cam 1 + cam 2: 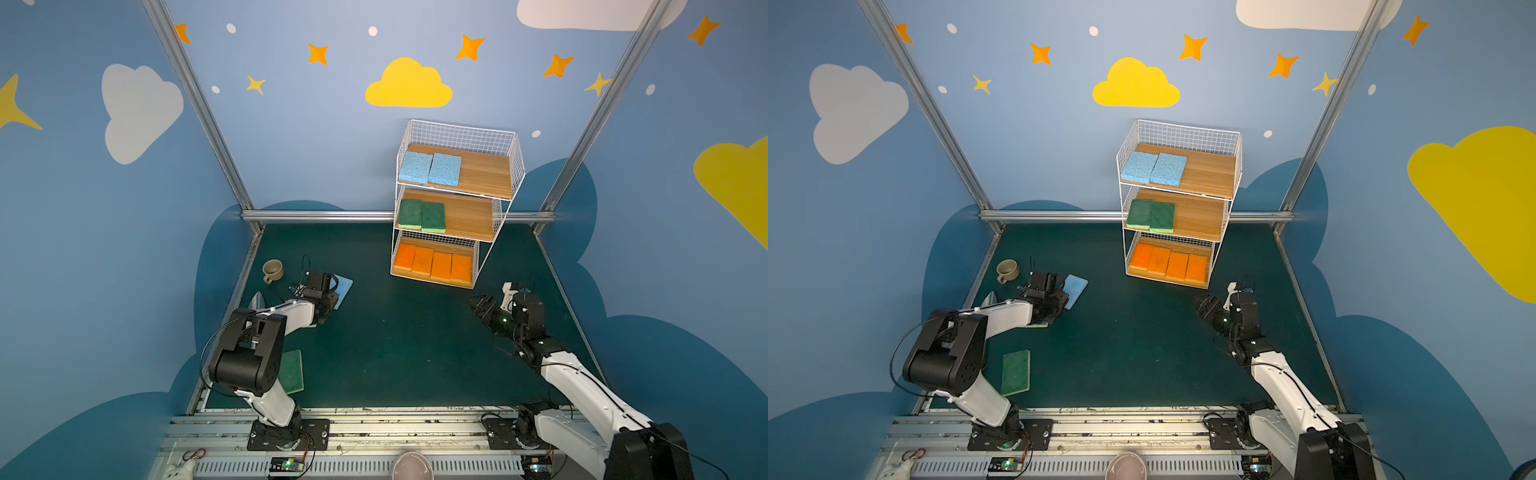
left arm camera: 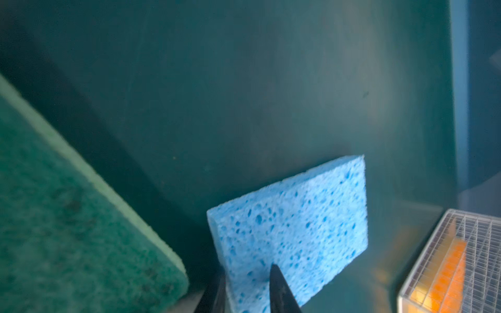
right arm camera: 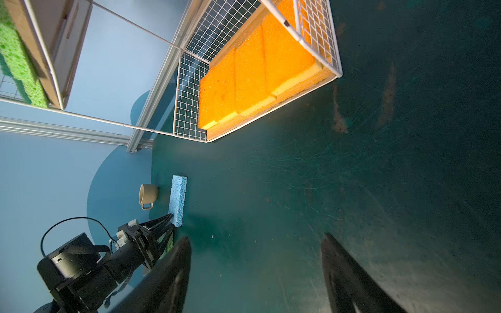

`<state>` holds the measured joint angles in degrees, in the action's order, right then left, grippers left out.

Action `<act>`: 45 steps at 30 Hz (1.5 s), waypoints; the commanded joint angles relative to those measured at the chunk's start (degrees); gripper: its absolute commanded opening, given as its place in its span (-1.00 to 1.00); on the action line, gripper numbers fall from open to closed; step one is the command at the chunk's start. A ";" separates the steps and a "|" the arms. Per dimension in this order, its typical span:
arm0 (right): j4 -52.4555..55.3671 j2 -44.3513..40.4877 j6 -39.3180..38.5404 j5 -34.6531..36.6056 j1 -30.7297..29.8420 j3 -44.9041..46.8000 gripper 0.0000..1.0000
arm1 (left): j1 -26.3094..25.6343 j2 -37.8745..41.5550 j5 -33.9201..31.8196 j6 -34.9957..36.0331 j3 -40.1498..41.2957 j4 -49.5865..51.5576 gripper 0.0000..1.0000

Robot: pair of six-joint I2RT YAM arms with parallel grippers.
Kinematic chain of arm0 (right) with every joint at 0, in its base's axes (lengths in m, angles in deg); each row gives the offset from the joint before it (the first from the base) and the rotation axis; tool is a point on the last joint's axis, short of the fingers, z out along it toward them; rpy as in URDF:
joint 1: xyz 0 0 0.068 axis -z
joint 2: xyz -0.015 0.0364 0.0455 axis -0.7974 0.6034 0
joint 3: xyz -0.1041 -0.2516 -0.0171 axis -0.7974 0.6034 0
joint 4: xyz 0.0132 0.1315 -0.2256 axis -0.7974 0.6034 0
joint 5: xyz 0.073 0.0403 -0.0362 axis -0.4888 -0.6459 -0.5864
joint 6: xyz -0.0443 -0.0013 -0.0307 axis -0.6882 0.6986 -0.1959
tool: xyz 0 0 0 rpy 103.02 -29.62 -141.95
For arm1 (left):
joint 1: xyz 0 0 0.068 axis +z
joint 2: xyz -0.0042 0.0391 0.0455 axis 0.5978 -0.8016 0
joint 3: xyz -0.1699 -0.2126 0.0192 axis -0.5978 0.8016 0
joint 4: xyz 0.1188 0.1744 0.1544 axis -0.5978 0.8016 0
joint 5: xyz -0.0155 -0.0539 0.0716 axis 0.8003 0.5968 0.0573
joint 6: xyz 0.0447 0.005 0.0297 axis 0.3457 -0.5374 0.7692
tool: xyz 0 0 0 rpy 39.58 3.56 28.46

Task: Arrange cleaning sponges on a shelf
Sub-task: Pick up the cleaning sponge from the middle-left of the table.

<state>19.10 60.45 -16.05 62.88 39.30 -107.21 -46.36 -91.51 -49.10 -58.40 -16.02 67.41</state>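
My left gripper (image 2: 247,271) is shut on one end of a porous light blue sponge (image 2: 292,227), low over the green mat at the left. The same sponge (image 1: 343,289) shows in both top views, and again (image 1: 1076,290). A dark green sponge (image 2: 67,230) lies right beside it, mostly under my left arm. Another green sponge (image 1: 291,372) lies nearer the front. The shelf (image 1: 461,133) holds two blue sponges (image 1: 432,168) on top, two green sponges (image 1: 422,216) in the middle and several orange sponges (image 1: 432,264) at the bottom. My right gripper (image 3: 256,238) hangs open and empty in front of the shelf.
A beige mug (image 1: 273,270) stands near the left wall, behind my left gripper. A metal trowel (image 1: 257,299) lies by the left edge, partly under the arm. The right halves of the shelf's top and middle boards are bare wood. Metal frame posts stand at the back corners.
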 commanded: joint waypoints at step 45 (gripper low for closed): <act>2.06 -0.66 -2.77 3.16 2.50 1.65 0.49 | -42.34 -5.80 -24.03 16.96 -74.74 10.28 -0.94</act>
<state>20.43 60.62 -17.93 65.72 41.29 -106.13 -88.31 -93.20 -74.74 -41.96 -84.71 76.77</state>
